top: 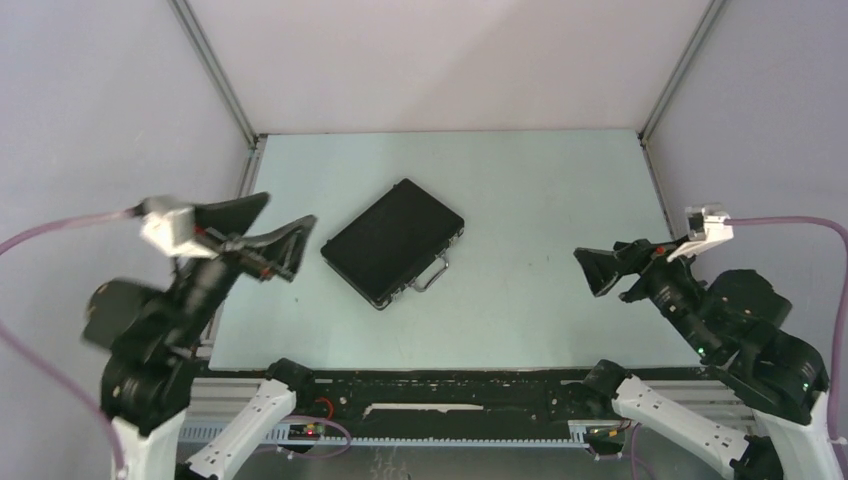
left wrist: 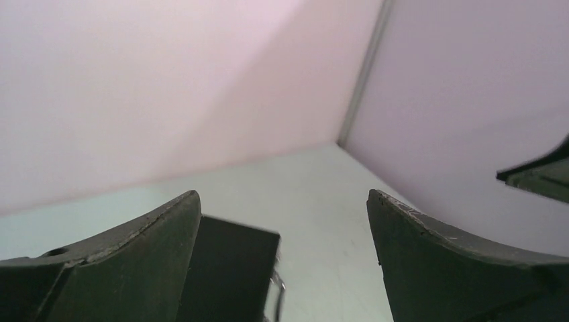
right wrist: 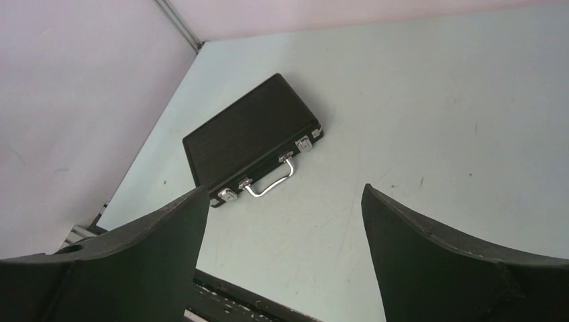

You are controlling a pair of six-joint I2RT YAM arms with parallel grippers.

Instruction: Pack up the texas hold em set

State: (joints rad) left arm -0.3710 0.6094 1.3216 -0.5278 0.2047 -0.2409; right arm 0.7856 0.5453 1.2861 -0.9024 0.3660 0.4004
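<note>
The black briefcase [top: 392, 240] lies shut and flat on the pale table, turned at an angle. Its silver handle [top: 432, 275] and latches face the near right. It also shows in the right wrist view [right wrist: 248, 137] and partly in the left wrist view [left wrist: 235, 268]. No chips, cards, buttons or marker are in view. My left gripper [top: 290, 210] is open and empty, held in the air left of the case [left wrist: 283, 198]. My right gripper [top: 590, 270] is open and empty, raised well to the right of the case [right wrist: 284, 190].
White enclosure walls with metal corner posts [top: 215, 70] close in the table on three sides. The black rail [top: 450, 390] with the arm bases runs along the near edge. A dark part of the other arm [left wrist: 537, 176] shows at the right of the left wrist view.
</note>
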